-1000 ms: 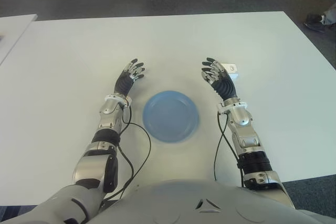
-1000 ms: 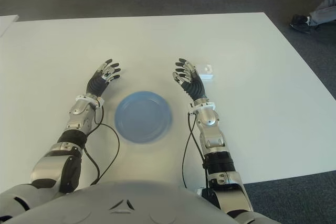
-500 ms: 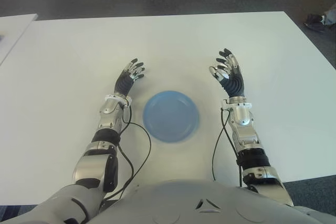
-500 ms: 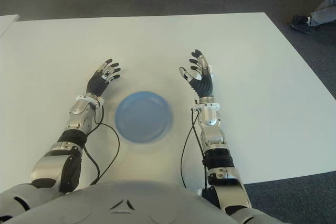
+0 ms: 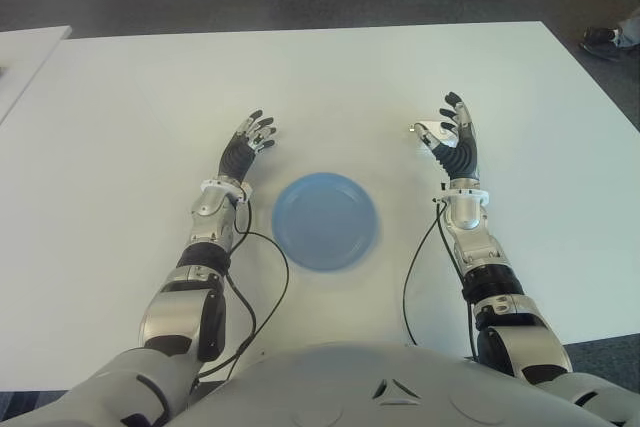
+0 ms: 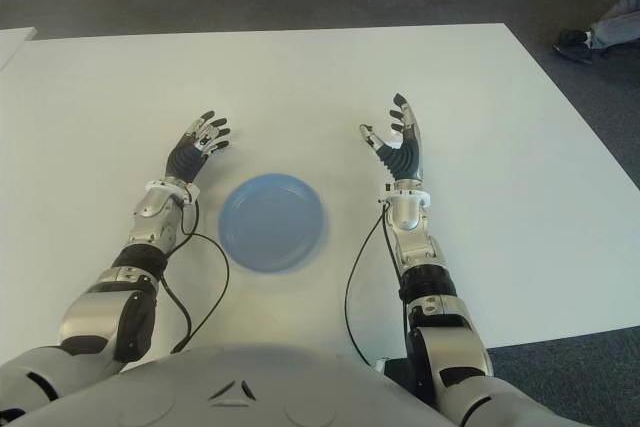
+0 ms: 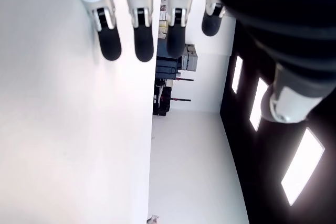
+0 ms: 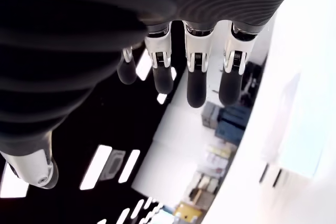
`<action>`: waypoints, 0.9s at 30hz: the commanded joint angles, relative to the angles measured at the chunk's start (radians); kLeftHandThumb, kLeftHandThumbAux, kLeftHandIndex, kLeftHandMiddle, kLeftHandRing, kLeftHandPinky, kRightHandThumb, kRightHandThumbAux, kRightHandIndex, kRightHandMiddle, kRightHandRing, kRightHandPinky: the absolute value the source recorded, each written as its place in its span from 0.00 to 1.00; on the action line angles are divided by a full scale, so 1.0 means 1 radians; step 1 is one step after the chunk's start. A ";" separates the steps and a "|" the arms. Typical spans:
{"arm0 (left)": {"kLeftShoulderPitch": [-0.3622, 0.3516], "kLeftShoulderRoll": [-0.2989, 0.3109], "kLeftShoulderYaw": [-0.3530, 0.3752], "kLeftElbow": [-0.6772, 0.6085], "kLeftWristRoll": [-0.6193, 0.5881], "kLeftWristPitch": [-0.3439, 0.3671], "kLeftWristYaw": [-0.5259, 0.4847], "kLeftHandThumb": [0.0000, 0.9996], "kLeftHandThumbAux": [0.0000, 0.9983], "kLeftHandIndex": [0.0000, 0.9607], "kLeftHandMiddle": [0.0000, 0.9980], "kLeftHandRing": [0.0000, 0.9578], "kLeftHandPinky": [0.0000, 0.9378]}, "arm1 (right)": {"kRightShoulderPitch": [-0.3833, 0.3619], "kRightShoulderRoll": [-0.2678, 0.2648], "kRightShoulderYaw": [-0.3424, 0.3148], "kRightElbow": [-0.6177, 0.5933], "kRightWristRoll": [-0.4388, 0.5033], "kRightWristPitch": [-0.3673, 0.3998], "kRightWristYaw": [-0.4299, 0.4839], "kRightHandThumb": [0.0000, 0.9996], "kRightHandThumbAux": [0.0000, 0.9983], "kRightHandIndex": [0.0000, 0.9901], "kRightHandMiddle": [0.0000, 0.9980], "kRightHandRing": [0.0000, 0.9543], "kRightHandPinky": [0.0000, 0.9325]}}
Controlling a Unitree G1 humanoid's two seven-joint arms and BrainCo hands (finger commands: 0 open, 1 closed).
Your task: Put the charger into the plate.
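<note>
The blue plate (image 5: 325, 222) lies with nothing in it on the white table (image 5: 330, 77), between my two hands. My right hand (image 5: 452, 137) stands open to the right of the plate, fingers straight and pointing away from me, palm turned toward the plate. It covers the spot where the white charger lay, so the charger is partly hidden in both eye views. In the right wrist view the fingers (image 8: 197, 85) are spread and hold nothing, and a faint pale block (image 8: 294, 129) shows on the table beside them. My left hand (image 5: 250, 142) is open, left of the plate.
Black cables (image 5: 265, 277) run from both forearms over the table's near part. A second white table (image 5: 20, 57) shows at the far left. A person's shoe (image 5: 600, 40) is on the dark floor past the table's far right corner.
My right hand has swung to the right, from beside the charger to in front of it, and turned its palm toward the plate. The charger is now partly out of sight. The left hand has not moved.
</note>
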 commanded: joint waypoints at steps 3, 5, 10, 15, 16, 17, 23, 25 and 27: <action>0.007 -0.007 -0.007 0.051 0.009 0.023 -0.017 0.00 0.49 0.06 0.16 0.18 0.21 | -0.061 -0.045 0.020 0.099 -0.059 0.007 -0.055 0.45 0.48 0.02 0.09 0.13 0.19; 0.005 -0.007 -0.007 0.056 0.009 0.020 -0.018 0.00 0.49 0.06 0.16 0.18 0.21 | -0.109 -0.064 0.034 0.154 -0.085 0.026 -0.070 0.43 0.46 0.01 0.07 0.11 0.16; 0.002 -0.009 -0.006 0.069 0.008 0.011 -0.025 0.00 0.49 0.07 0.16 0.18 0.21 | -0.218 -0.115 0.116 0.286 -0.204 0.077 -0.142 0.38 0.40 0.00 0.02 0.05 0.09; 0.002 -0.010 -0.006 0.077 0.009 0.002 -0.032 0.00 0.49 0.07 0.16 0.18 0.21 | -0.279 -0.145 0.196 0.362 -0.280 0.166 -0.145 0.37 0.31 0.00 0.00 0.01 0.02; 0.002 -0.010 -0.006 0.078 0.009 0.000 -0.033 0.00 0.49 0.07 0.16 0.18 0.21 | -0.287 -0.146 0.205 0.373 -0.283 0.176 -0.143 0.37 0.30 0.00 0.00 0.01 0.01; 0.002 -0.011 -0.006 0.079 0.009 0.000 -0.033 0.00 0.49 0.07 0.16 0.18 0.21 | -0.301 -0.148 0.217 0.389 -0.291 0.200 -0.135 0.37 0.28 0.00 0.00 0.00 0.01; 0.001 -0.013 -0.006 0.080 0.009 -0.003 -0.035 0.00 0.49 0.08 0.16 0.18 0.21 | -0.375 -0.142 0.278 0.470 -0.318 0.313 -0.113 0.35 0.18 0.00 0.00 0.00 0.00; 0.001 -0.014 -0.006 0.080 0.008 -0.004 -0.037 0.00 0.49 0.07 0.15 0.18 0.21 | -0.399 -0.136 0.296 0.492 -0.327 0.345 -0.112 0.35 0.16 0.00 0.00 0.00 0.00; 0.000 -0.014 -0.006 0.081 0.008 -0.004 -0.038 0.00 0.49 0.07 0.15 0.17 0.21 | -0.416 -0.132 0.311 0.507 -0.330 0.366 -0.112 0.34 0.15 0.00 0.00 0.00 0.00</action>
